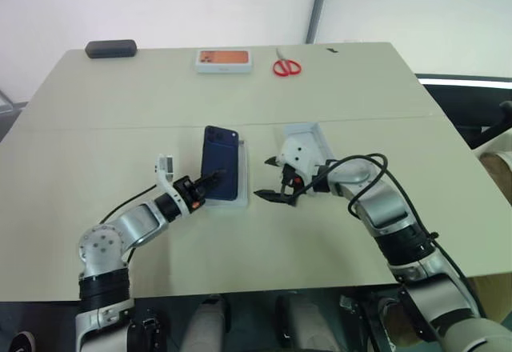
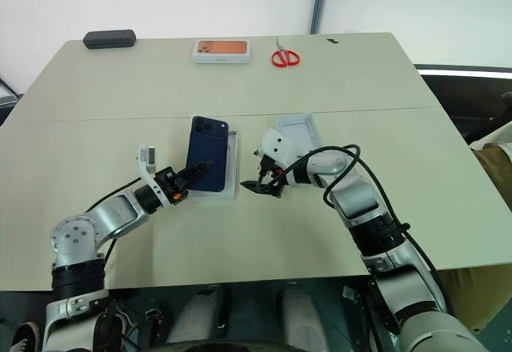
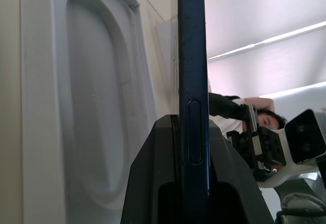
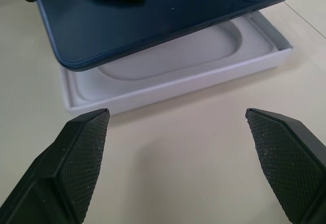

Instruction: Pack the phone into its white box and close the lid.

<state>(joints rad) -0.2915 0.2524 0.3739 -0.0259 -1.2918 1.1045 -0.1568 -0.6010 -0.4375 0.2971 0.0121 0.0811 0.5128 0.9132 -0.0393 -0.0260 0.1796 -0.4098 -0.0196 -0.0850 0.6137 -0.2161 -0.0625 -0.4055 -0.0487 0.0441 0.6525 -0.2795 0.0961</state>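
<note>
The left fingers pinch the phone by its left long edge, holding it tilted just above the white box. The right fingers stand wide apart, empty, just right of the box on the desk. Step in hand: seating the phone; next it must be lowered flat onto the recessed insert. The lid waits further right. The right wrist view shows the gap under the phone; the left shows the grip edge-on.
</note>
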